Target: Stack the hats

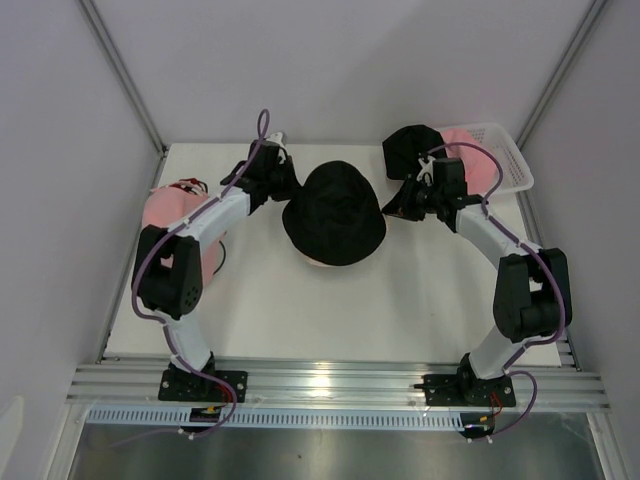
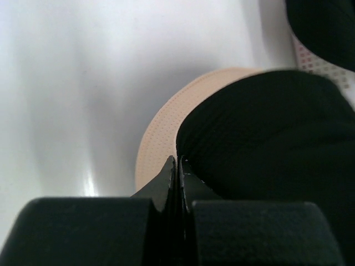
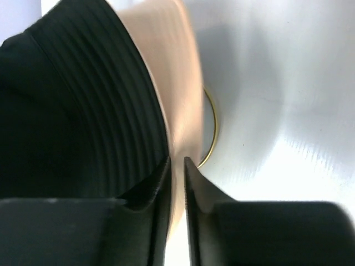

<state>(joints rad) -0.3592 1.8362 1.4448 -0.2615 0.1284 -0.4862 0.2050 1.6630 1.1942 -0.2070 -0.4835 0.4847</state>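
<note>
Black bucket hat (image 1: 335, 212) lies mid-table (image 1: 260, 310) over the tan hat (image 2: 166, 130), probably as the beginning of the stack, where both arms reach. The left gripper (image 2: 177, 162) is pressed together at the brim edge. The right gripper (image 3: 177, 160) stands slightly apart, with tan brim in the gap.

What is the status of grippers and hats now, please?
Left gripper shut at black bucket hat brim. Right gripper slightly open. It sits on tan hat. Nothing blocking.

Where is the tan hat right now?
Mid-table in the top view, the tan hat lies under the black hat, brim peeking out, between the left gripper and right gripper.
</note>
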